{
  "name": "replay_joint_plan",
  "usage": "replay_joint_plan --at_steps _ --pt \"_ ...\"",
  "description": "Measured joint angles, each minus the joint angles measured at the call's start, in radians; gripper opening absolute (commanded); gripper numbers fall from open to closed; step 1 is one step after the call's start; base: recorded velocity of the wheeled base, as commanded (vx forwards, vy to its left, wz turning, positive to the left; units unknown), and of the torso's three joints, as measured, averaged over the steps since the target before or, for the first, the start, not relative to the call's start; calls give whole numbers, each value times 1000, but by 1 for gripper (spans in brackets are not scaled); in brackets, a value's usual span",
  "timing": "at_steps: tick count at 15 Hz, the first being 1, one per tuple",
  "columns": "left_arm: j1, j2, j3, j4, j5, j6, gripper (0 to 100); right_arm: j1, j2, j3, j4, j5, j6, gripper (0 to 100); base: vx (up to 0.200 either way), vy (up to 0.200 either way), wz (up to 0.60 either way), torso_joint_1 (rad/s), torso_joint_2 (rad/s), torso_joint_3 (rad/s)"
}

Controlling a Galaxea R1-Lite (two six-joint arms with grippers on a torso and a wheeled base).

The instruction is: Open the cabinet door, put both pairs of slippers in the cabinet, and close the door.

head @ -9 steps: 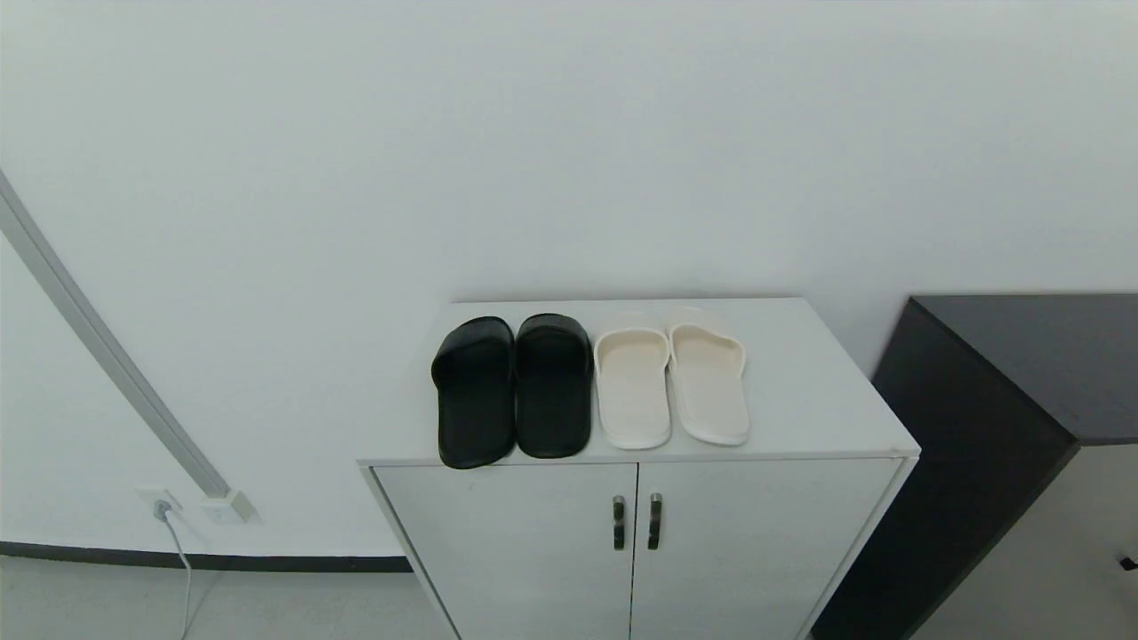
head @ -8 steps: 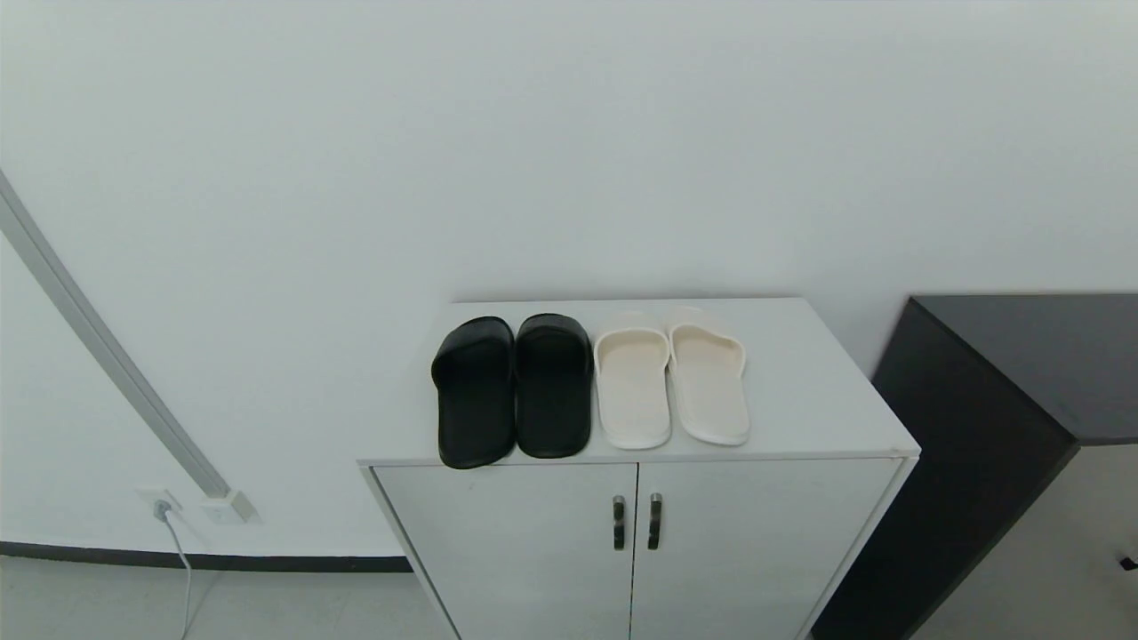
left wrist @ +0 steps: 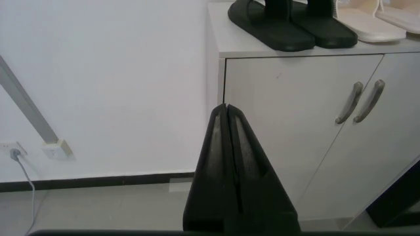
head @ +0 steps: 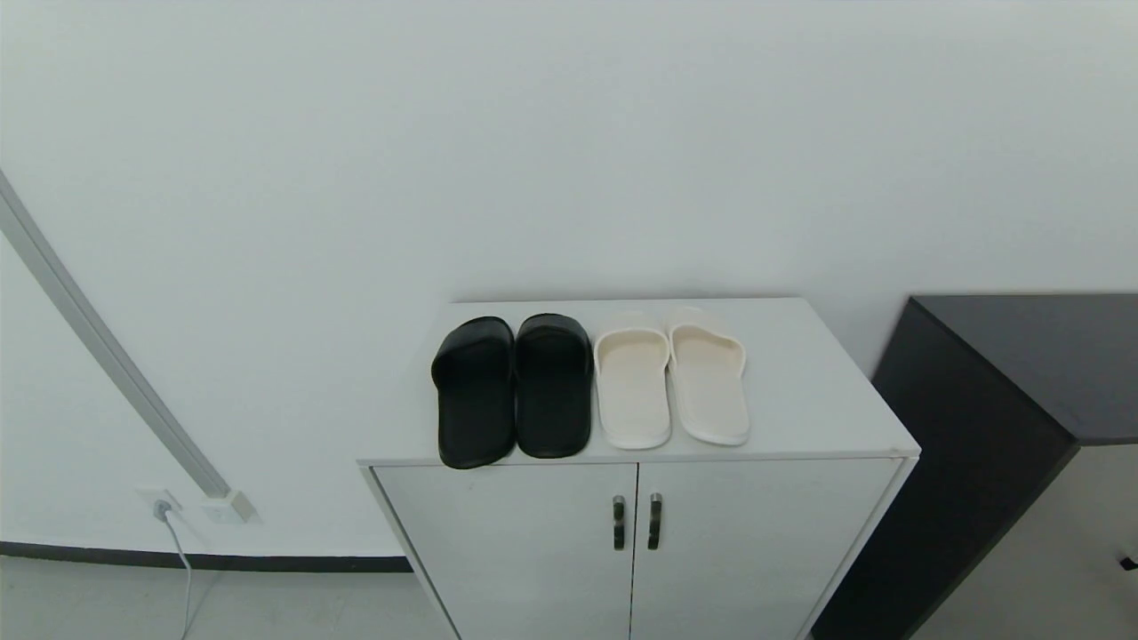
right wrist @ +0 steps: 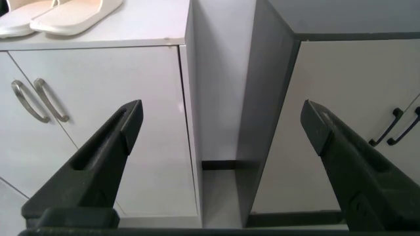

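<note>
Doors shut, so the opening step is judged to be in hand on the white two-door cabinet [head: 516, 551]. The pair of black moulded slippers [head: 511, 391] and the pair of cream moulded slippers [head: 673, 384] are lined up side by side on the cabinet top, heels near the front edge. The two slim metal handles [head: 637, 522] are set close together at the centre seam.

The right gripper [right wrist: 221, 111] is held low before the cabinet's right side, fingers spread wide, nothing gripped. The left gripper [left wrist: 226, 111] is held with fingers pressed together, empty, before the left corner.

One handle should be taken squarely without the neighbour being caught, then drawn along the hinge arc. The right door's swing may be cramped by the tall dark cabinet [head: 978, 444] just beside. A wall socket [head: 160, 508] and a slanted grey conduit [head: 107, 356] are noted well apart, left.
</note>
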Motion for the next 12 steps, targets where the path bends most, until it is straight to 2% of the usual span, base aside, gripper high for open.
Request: replay_joint_plan --at_steps 9,12 --pt "0 0 0 1 -3 0 0 -4 0 -3 -14 -9 -17 100 0 0 0 0 0 0" --pt "0 0 -1 1 -3 0 0 -1 20 -100 -86 -43 5 100 0 0 0 0 0 0"
